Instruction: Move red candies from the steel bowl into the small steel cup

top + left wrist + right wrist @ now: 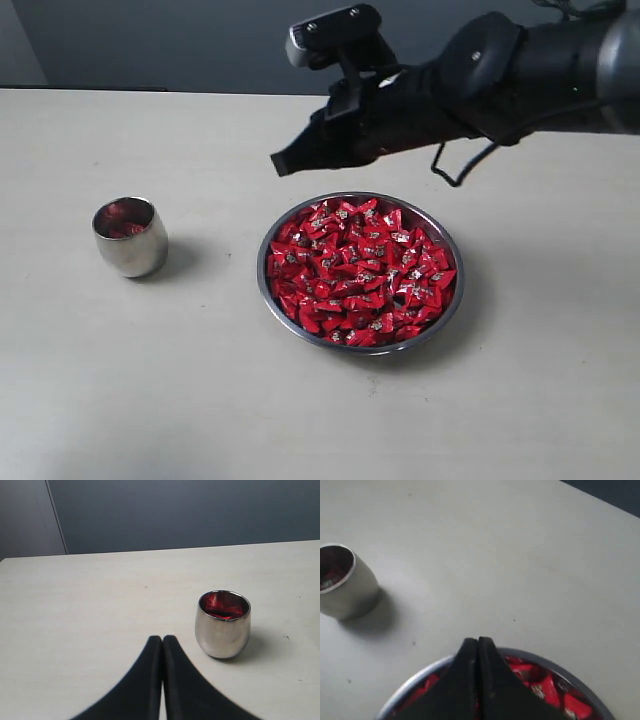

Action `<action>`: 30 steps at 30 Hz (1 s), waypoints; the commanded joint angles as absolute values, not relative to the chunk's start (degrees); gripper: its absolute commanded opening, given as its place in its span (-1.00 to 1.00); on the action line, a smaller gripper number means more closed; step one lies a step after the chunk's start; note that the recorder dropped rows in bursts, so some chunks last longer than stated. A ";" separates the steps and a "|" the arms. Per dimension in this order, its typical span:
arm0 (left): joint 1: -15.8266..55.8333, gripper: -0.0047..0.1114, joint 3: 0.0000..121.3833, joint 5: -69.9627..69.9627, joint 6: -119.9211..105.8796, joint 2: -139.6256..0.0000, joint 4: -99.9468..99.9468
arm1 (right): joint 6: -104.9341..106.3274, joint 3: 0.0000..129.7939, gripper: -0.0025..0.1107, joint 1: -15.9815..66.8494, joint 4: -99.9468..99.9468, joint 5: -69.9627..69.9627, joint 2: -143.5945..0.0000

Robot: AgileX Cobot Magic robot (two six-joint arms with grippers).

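Note:
The steel bowl (260, 278) sits at the table's middle, heaped with red candies (360, 270). My right gripper (283, 163) hangs shut above the bowl's far left rim; I see nothing between its fingers. In the right wrist view the shut right gripper (478, 641) is over the bowl's rim (539, 662), with candies (547, 690) behind it. The small steel cup (130, 237) stands upright to the left, with some red candies inside (222, 611). My left gripper (162, 639) is shut and empty, high over the table just short of the cup (222, 625). It is outside the exterior view.
The pale tabletop (150, 400) stretches around both vessels. The right arm's dark body and cable (470, 90) reach in from the upper right, above the bowl's far side. A dark wall (175, 510) runs behind the table's far edge.

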State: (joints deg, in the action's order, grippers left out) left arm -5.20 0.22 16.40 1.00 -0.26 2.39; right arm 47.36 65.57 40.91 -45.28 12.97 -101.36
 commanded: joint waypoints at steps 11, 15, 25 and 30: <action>-4.76 -0.91 0.00 16.30 1.15 0.00 2.43 | 50.87 57.44 -0.97 35.99 -40.76 16.21 -100.55; -4.76 -0.91 0.00 16.30 1.15 0.00 2.43 | 50.75 57.44 -0.97 35.99 -41.16 16.11 -102.13; -4.76 -0.91 0.00 16.30 1.15 0.00 2.43 | 50.52 57.44 -0.97 35.99 -42.72 16.08 -104.73; -4.76 -0.91 0.00 16.30 1.15 0.00 2.43 | 50.49 57.44 -0.97 35.99 -44.66 15.26 -104.73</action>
State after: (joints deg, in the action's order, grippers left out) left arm -5.20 0.22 16.40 1.00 -0.26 2.39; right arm 50.39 57.62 36.29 -43.55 15.96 -104.87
